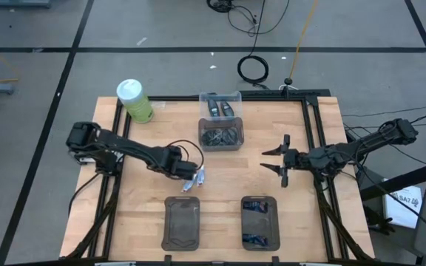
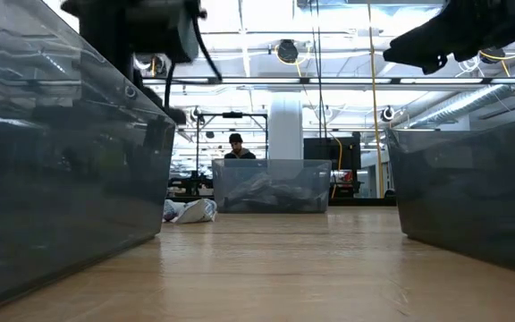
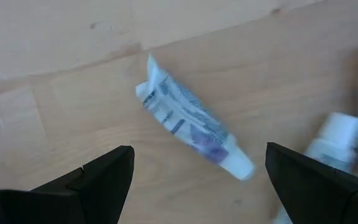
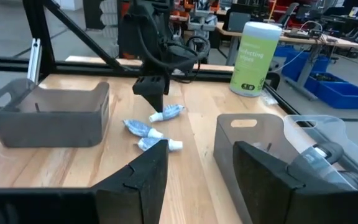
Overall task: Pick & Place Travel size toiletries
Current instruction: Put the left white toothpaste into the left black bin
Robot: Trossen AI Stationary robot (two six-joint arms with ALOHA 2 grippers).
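Three white-and-pale-blue mini tubes (image 4: 157, 127) lie flat on the wood left of the table's middle; they also show as a small group of tubes (image 1: 195, 179) from above. My left gripper (image 1: 188, 173) hangs just above them, open. In its wrist view one tube (image 3: 191, 124) lies between the spread fingers of the left gripper (image 3: 197, 163), untouched, and a second tube (image 3: 337, 140) lies beside it. My right gripper (image 1: 266, 159) waits open over the table's right half. More toiletries fill the clear bin (image 1: 221, 133).
Two dark grey trays sit at the near edge: the left tray (image 1: 182, 238) and the right tray (image 1: 260, 216), which holds dark blue items. The big green bottle (image 1: 135, 100) stands at the far left corner. Bare wood lies between the arms.
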